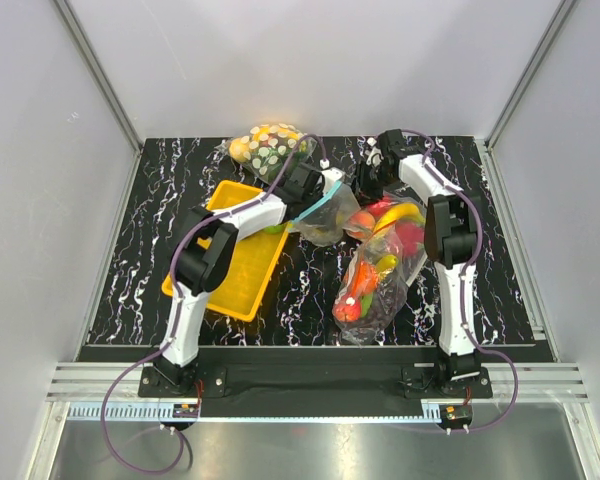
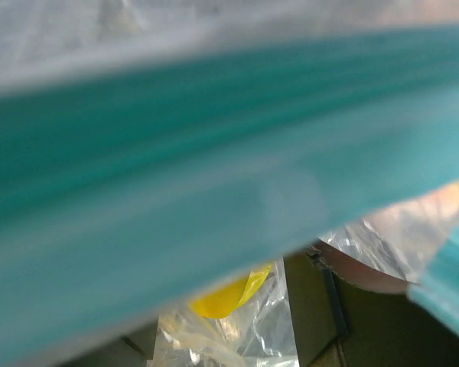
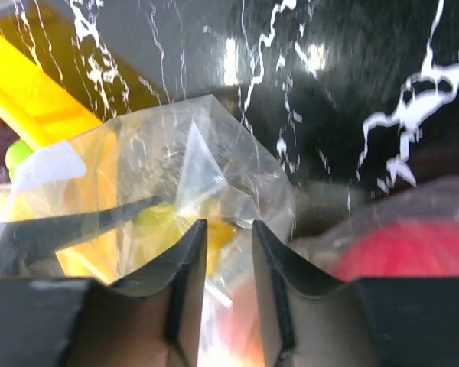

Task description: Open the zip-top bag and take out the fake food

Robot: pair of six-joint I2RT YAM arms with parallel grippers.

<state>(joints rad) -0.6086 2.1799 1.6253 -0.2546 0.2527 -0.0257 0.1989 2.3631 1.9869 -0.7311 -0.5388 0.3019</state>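
Gaping narrowly, right pincer faces the zip-top bag; left pincer grips its teal zip.

Clear, teal-zipped zip-top bag holds yellow-green fake food.

Overhead view facing down, both wrist views close on zip-top bag

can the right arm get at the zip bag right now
Probably yes: the right tool sits just above the bag, jaws a little apart, with nothing between it and the clear plastic.
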